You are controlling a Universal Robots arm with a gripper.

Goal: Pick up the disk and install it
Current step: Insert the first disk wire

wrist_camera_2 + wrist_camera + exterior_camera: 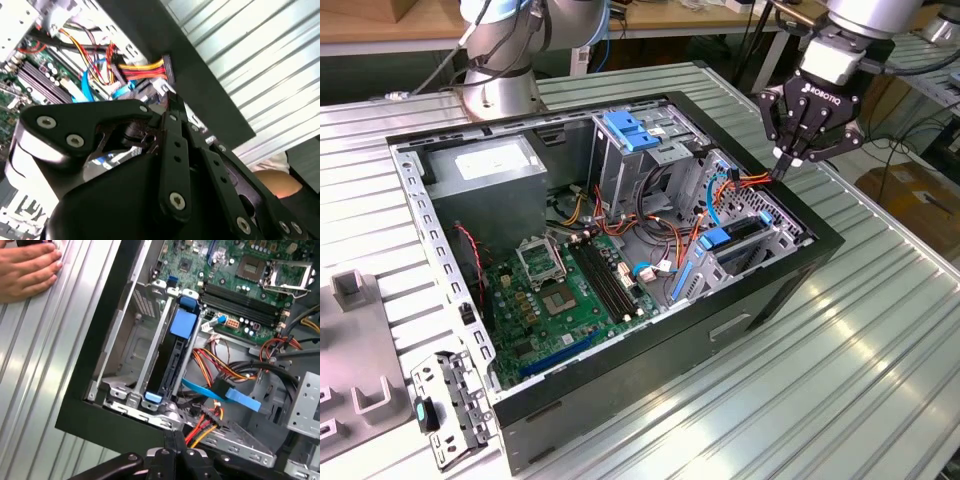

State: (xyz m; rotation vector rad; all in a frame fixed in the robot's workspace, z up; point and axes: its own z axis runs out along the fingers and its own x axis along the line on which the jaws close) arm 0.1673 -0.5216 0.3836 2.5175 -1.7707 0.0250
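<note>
Several red and yellow cables [206, 421] crowd between the disk [167, 365] and the claw [175, 436], tips pressed together.

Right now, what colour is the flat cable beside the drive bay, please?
Blue; the flat cable shows best in the first wrist view.

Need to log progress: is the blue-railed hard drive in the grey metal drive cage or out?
In: the blue-railed hard drive stands on edge between the walls of the grey metal drive cage.
</note>
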